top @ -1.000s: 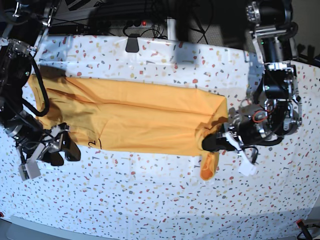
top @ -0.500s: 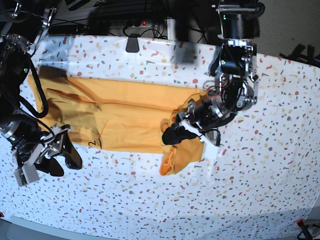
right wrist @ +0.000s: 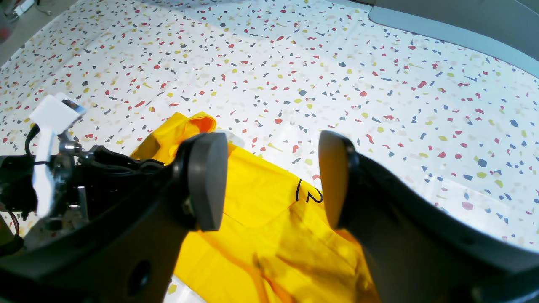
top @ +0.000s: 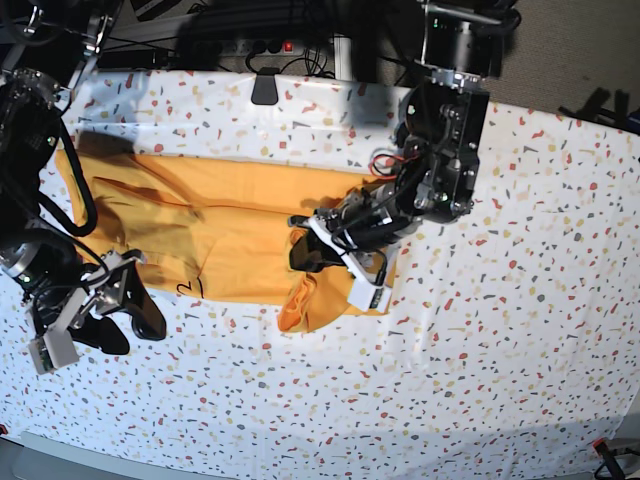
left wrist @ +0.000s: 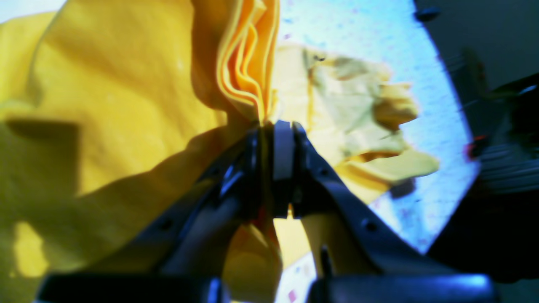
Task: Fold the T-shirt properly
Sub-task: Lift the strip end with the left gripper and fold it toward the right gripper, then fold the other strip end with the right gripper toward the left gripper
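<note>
My left tool (top: 305, 252) pinches the shirt (top: 220, 225) hem, my right tool (top: 115, 315) spread at eight o'clock; the bunched layers may slip and wrinkle the fold.

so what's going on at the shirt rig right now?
The left gripper is shut on the T-shirt, pinching a bunched end and holding it over the flat part of the shirt, mid-fold. The right gripper hangs open at the other end, by the black lettering, holding nothing. The shirt lies lengthwise on the speckled table.
</note>
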`<control>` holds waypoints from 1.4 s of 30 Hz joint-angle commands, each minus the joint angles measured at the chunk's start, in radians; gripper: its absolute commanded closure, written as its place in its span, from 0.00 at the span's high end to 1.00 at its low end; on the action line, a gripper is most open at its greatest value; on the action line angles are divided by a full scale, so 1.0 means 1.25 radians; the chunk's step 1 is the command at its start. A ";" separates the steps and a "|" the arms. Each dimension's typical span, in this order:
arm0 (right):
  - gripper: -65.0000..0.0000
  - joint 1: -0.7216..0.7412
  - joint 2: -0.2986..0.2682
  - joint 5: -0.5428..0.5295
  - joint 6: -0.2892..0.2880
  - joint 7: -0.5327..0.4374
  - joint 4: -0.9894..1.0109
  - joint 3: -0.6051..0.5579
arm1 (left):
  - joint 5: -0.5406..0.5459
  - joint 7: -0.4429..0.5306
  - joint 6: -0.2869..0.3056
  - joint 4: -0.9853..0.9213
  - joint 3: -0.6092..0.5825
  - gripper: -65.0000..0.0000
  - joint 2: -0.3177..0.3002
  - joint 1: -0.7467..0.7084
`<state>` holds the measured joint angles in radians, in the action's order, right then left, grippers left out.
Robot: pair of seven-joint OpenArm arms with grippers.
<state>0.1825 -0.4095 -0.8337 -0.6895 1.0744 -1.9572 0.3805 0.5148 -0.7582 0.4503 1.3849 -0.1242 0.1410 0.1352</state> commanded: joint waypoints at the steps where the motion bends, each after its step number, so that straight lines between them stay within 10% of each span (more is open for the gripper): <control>1: 0.53 0.016 -0.011 -0.012 -0.007 -0.021 -0.013 0.005 | 0.010 0.021 0.007 0.014 -0.001 0.00 0.006 0.014; 5: 0.53 0.016 -0.011 -0.013 -0.007 -0.021 -0.013 0.005 | 0.009 0.021 0.008 0.014 -0.001 0.00 0.007 0.014; 12: 0.53 0.016 -0.011 -0.009 -0.007 -0.021 -0.013 0.005 | 0.010 0.021 0.008 0.014 -0.002 0.64 0.007 0.016; 27: 0.53 0.015 -0.028 0.287 0.028 -0.013 0.055 0.055 | -0.085 -0.028 0.008 0.014 -0.002 0.64 0.006 0.056; 39: 0.53 0.013 -0.258 0.136 0.028 0.031 0.466 0.279 | -0.121 -0.029 0.008 0.014 -0.002 0.64 0.006 0.056; 42: 0.67 0.013 -0.288 0.109 0.025 0.031 0.589 0.267 | -0.121 -0.030 0.008 0.014 -0.002 0.64 0.006 0.056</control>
<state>0.1825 -0.7418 -0.6823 -0.6586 1.1278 -1.2015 0.7101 0.3439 -0.8150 0.4515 1.3849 -0.1246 0.1410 0.1806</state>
